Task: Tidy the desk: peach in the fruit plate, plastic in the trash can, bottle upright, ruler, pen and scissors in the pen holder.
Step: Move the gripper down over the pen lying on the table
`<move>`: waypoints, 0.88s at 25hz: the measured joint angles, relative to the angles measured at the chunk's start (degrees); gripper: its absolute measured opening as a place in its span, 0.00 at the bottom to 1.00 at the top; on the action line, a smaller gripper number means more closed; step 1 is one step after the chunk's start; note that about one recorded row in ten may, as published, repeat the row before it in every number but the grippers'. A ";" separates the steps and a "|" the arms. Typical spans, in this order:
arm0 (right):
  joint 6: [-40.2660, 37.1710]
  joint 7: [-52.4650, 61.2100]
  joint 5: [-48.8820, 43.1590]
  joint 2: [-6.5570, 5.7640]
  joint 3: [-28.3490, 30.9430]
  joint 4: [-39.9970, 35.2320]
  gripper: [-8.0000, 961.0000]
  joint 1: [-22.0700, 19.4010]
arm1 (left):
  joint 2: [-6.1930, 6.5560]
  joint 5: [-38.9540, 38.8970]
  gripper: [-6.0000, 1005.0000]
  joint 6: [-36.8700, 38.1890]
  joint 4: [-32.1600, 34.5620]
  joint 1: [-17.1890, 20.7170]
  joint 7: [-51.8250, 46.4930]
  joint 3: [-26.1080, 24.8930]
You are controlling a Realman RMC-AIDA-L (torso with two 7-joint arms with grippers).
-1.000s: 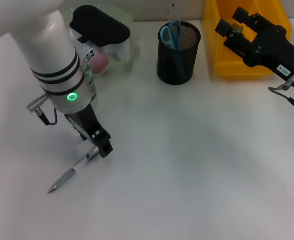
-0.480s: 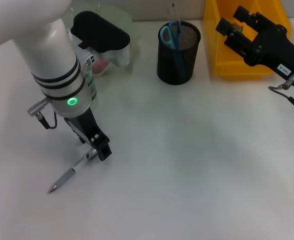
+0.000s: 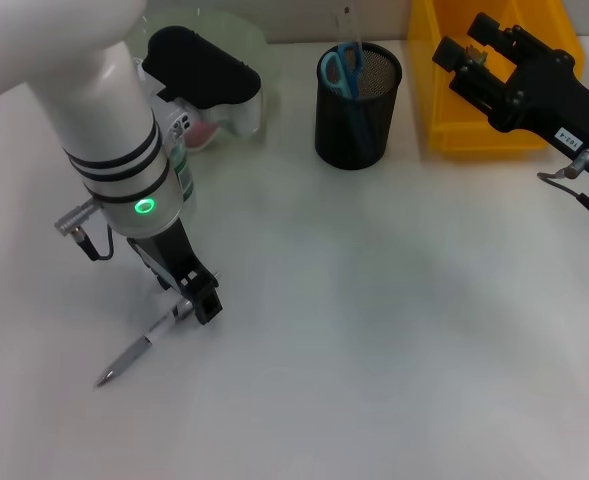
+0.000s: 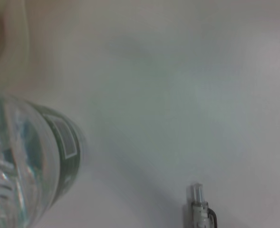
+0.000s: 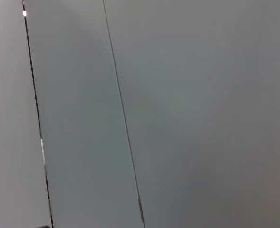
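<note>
**Left fingers low at the silver pen, lower left of the head view**

Left gripper [image 3: 196, 300]: black fingers [image 3: 206, 297] down at the upper end of the slim silver pen [image 3: 134, 350], which lies flat on the white worktop [image 3: 374, 330], tip toward the lower left. Pinching the pen or only touching it: cannot tell.

Behind the white left arm, upper left: clear plastic bottle with green label [image 4: 30, 161], upright; a pink peach [image 3: 206, 128] partly hidden in a pale translucent plate [image 3: 249, 45].

Top centre: black mesh pen holder [image 3: 357, 110] with blue-handled scissors [image 3: 342, 68] inside.

Upper right: yellow plastic bin [image 3: 444, 90]; right gripper [image 3: 464, 62] hangs over it, fingers part open.
</note>
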 joint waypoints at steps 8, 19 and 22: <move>0.07 0.00 0.00 0.00 0.00 0.00 0.64 0.06 | 0.00 -0.06 0.64 -0.52 0.00 -0.04 -0.19 0.38; 0.22 0.00 0.00 0.00 0.00 0.00 0.64 0.53 | 0.00 -0.09 0.64 -0.62 -0.20 0.06 0.02 0.45; 0.32 0.01 0.00 0.00 0.00 0.00 0.64 0.60 | 0.00 -0.09 0.64 -0.74 -0.80 -0.08 0.16 0.45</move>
